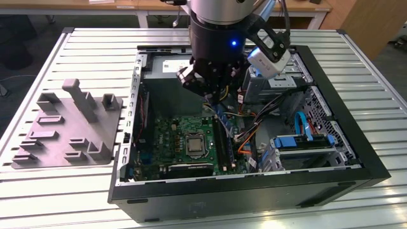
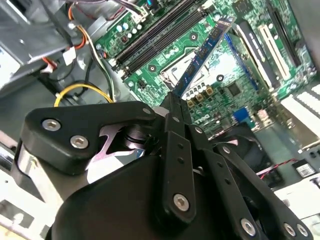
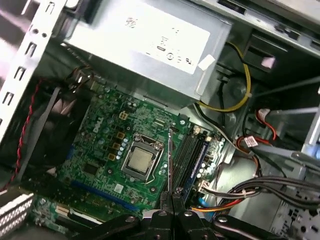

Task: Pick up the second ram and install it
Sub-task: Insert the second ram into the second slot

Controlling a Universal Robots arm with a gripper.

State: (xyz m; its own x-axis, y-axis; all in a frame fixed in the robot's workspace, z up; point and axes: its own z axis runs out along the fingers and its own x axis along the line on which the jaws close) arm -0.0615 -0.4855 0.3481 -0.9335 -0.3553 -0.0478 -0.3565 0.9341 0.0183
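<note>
The gripper (image 2: 174, 100) is clamped tight on one end of the second ram (image 2: 205, 52), which projects from its fingertips over the motherboard (image 3: 95, 150), near the memory slots (image 3: 191, 155).

A desk (image 1: 95, 45) of ribbed silver metal slats. On it lies an open black computer case (image 1: 254, 195), resting on its side. Just beside the case, toward the exterior view's left, lies a grey moulded plate (image 1: 64, 138) with upright blocks.

Second ram (image 2: 203, 54) above motherboard (image 3: 100, 145), in case (image 1: 254, 196)
</note>
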